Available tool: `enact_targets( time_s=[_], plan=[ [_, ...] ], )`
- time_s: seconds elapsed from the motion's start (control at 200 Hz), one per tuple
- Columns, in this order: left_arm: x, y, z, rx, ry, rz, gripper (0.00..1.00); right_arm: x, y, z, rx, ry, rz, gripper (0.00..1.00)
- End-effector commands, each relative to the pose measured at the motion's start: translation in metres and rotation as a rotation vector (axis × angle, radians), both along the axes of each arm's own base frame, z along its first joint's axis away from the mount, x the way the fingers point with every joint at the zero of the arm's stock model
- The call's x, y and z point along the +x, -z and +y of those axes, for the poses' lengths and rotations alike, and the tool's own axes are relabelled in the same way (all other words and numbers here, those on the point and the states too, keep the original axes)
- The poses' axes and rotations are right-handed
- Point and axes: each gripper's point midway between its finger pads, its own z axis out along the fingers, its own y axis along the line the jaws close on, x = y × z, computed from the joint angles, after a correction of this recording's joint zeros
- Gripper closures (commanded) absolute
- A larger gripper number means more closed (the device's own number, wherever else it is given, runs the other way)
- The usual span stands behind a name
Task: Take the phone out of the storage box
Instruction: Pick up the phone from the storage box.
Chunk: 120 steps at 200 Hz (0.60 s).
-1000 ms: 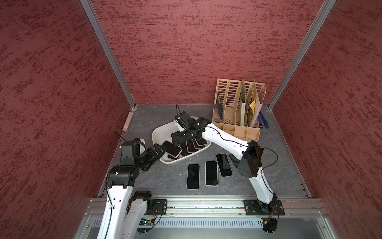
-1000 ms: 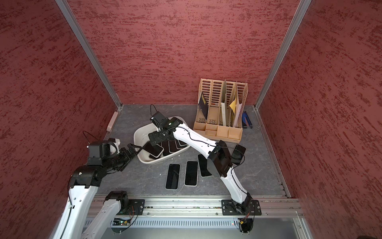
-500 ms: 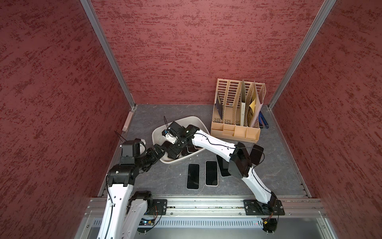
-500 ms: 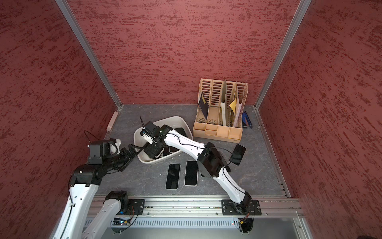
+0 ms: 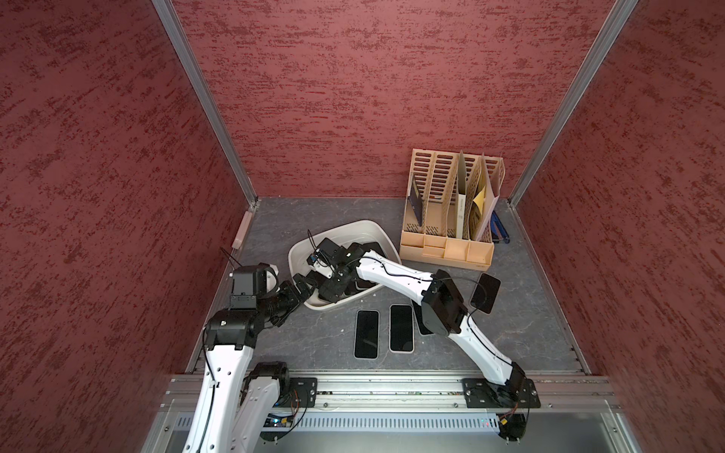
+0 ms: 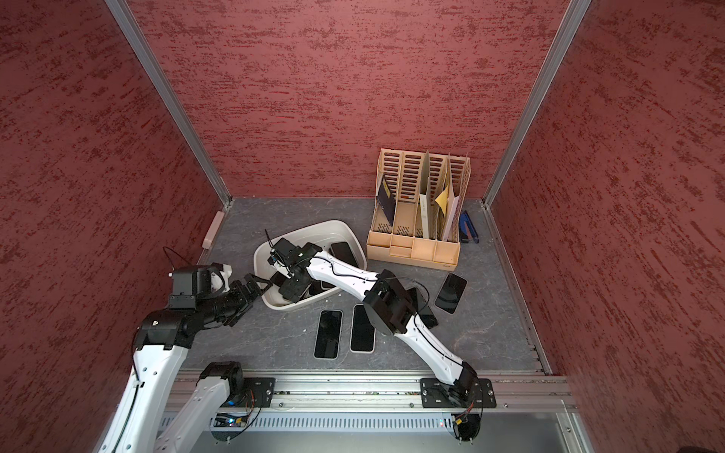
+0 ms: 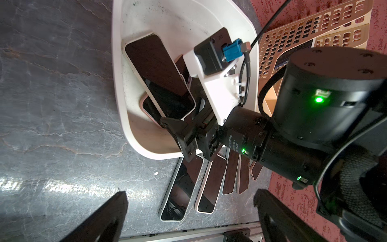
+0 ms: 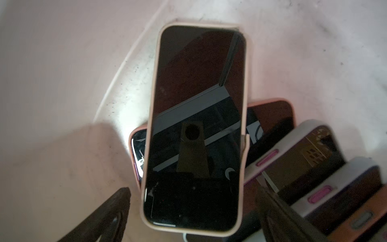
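One beige slotted organizer [image 5: 447,251]; one rounded white plastic storage box [image 5: 355,224], at least five glossy cased phones [image 8: 303,159] overlapping inside; right gripper [image 8: 192,189] gapes, holding nothing, astride the topmost phone [image 8: 194,125]; left gripper [image 7: 190,194] gapes empty beside the rim; five flat phones [image 5: 366,333] on the grey table [image 5: 314,345].

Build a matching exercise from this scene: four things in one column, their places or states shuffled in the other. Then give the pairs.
Things
1. right gripper
2. left gripper
3. file organizer
4. phone in the pale case

Places or states
A. stands against the back wall
B. open, outside the storage box, near its rim
C. lies screen up on top of other phones
D. open, inside the storage box, over the phones

Pairs: 1-D, 2-B, 3-A, 4-C
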Motion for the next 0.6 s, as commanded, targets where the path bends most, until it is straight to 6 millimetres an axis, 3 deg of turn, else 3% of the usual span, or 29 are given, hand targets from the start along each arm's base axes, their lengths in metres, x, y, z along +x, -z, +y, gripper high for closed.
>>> enact_targets(
  time_s=[0.0, 0.411, 0.596],
  plan=[
    [0.0, -0.007, -0.001, 0.007, 0.02, -0.024, 0.0, 0.01, 0.005, 0.0, -0.039, 0.003, -0.061, 0.02],
    [0.001, -0.006, -0.001, 0.015, 0.025, -0.019, 0.0, 0.002, 0.039, 0.006, -0.064, -0.022, 0.022, 0.02],
    [0.001, -0.005, -0.001, 0.014, 0.025, -0.017, 0.0, 0.005, 0.042, 0.0, -0.091, 0.023, 0.017, 0.14]
  ],
)
